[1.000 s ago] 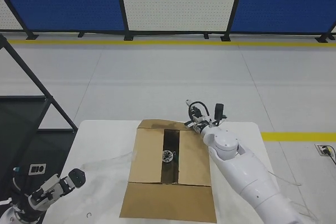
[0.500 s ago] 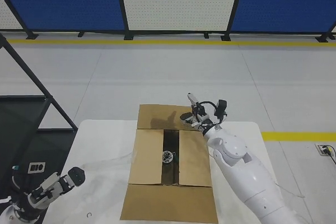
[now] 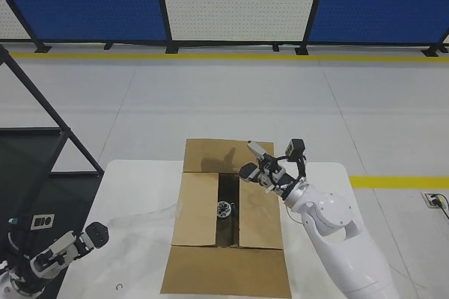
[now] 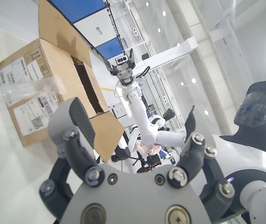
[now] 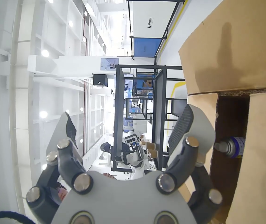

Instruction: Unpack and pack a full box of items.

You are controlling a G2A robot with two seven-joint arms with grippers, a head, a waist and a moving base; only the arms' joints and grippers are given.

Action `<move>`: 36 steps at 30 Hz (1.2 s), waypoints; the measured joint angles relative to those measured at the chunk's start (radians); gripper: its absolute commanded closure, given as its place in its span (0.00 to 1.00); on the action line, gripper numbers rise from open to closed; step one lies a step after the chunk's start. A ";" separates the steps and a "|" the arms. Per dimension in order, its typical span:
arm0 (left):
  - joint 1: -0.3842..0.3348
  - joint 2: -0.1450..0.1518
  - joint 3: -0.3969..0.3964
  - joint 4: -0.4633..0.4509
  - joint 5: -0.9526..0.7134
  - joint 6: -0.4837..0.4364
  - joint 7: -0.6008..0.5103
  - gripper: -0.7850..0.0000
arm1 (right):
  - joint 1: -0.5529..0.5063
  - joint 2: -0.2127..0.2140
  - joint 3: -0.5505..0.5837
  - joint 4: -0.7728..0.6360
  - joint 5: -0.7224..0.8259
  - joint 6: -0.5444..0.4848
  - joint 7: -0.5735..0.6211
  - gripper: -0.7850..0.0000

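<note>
The cardboard box (image 3: 209, 213) sits mid-table (image 3: 135, 187), its far and near flaps folded outward and its two side flaps lying nearly shut, with a dark slot between them. A small round item (image 3: 224, 208) shows through the slot, and the right wrist view catches a blue-labelled can (image 5: 232, 149) inside. The right gripper (image 3: 250, 160) hangs over the box's far end, at 1 o'clock from the slot, fingers apart and holding nothing. The left gripper (image 3: 93, 233) is at the table's edge, at 8 o'clock from the box and well apart from it, fingers also spread and empty. Clear plastic film (image 4: 30, 87) lies against the box's side at 9 o'clock
</note>
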 measured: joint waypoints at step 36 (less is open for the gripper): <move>-0.022 0.004 0.029 0.063 0.086 0.033 0.053 0.00 | 0.099 -0.023 -0.227 0.087 -0.324 0.155 0.258 0.00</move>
